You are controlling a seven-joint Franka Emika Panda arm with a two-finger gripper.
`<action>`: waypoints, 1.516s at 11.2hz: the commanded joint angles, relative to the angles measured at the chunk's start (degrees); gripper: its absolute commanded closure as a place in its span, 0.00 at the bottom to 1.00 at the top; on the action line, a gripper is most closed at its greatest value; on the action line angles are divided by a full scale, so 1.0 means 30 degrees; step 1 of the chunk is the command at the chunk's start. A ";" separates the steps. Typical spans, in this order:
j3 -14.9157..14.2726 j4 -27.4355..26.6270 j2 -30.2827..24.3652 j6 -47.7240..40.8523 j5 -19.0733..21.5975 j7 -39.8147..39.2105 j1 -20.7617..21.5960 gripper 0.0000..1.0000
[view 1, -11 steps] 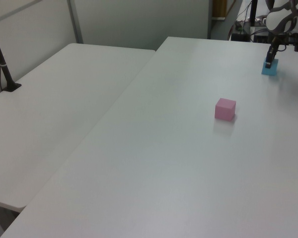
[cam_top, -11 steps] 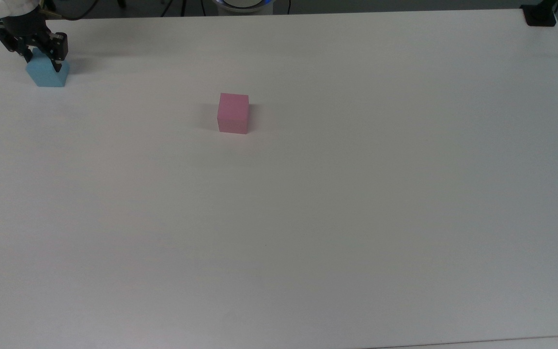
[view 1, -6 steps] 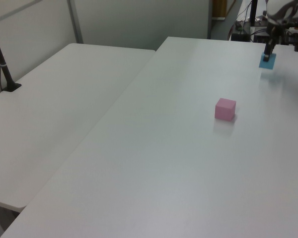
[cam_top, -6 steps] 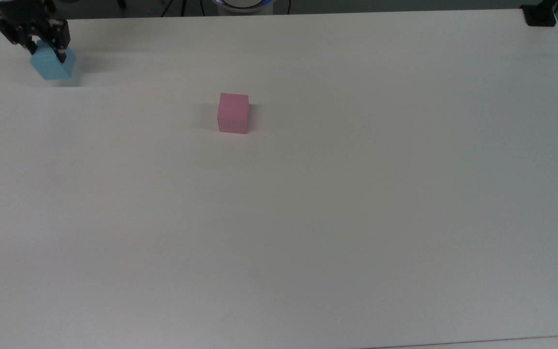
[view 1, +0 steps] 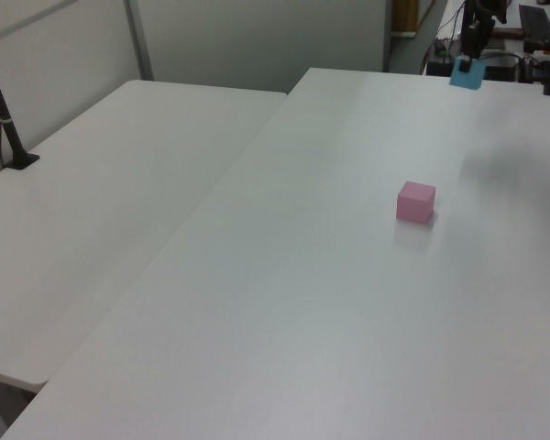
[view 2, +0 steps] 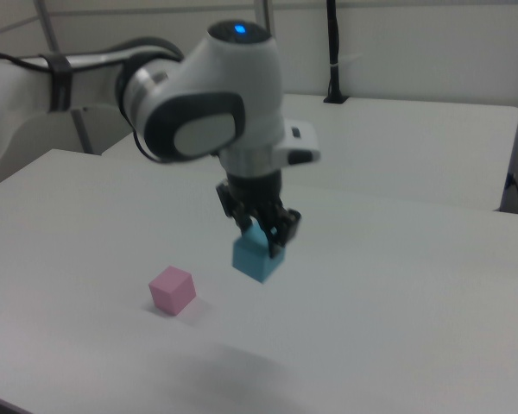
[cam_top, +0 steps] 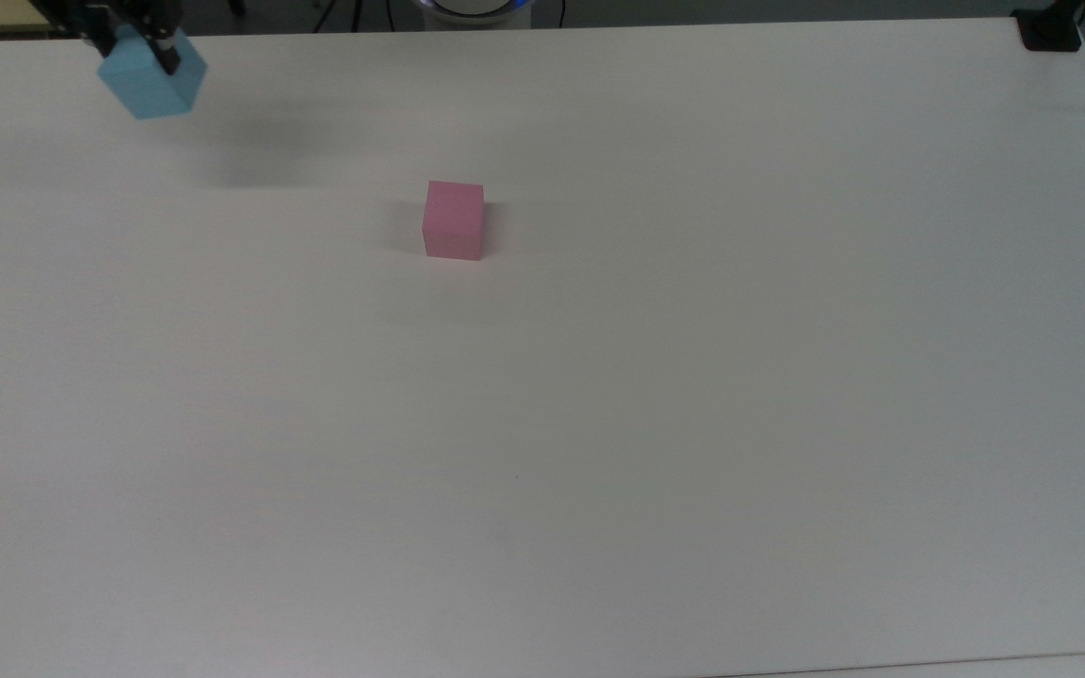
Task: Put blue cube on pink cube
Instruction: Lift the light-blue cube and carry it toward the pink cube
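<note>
1. The gripper point(view 2: 262, 233) pinches the blue cube point(view 2: 257, 255), lifted off the white table point(cam_top: 693, 377).
2. The pink cube point(cam_top: 454, 219) sits well apart, at the top view's lower right of the blue one.
3. Risk: the grip looks off-centre, so the blue cube could twist, land skewed and topple.

Matt blue cube point(cam_top: 149, 83) and pink cube point(cam_top: 454, 219) — smooth white table point(cam_top: 693, 377), faintly sheened.

1 blue cube point(cam_top: 149, 83), 1 pink cube point(cam_top: 454, 219), 2 white tables point(view 1: 284, 302), 1 robot arm point(view 2: 198, 108)
</note>
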 commanded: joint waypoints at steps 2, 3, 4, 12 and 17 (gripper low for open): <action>0.2691 0.3343 0.0045 -0.4252 0.0337 0.4404 -0.0124 0.62; 0.3395 0.4366 0.0045 -0.5422 0.0163 0.5228 -0.0240 0.62; 0.4011 0.5275 0.0045 -0.6507 -0.0100 0.5411 -0.0357 0.62; 0.7734 0.2565 -0.0776 -0.4737 -0.2153 0.6402 -0.0476 0.62; 0.8789 -0.0889 -0.0775 -0.1310 -0.2124 0.7316 -0.0387 0.62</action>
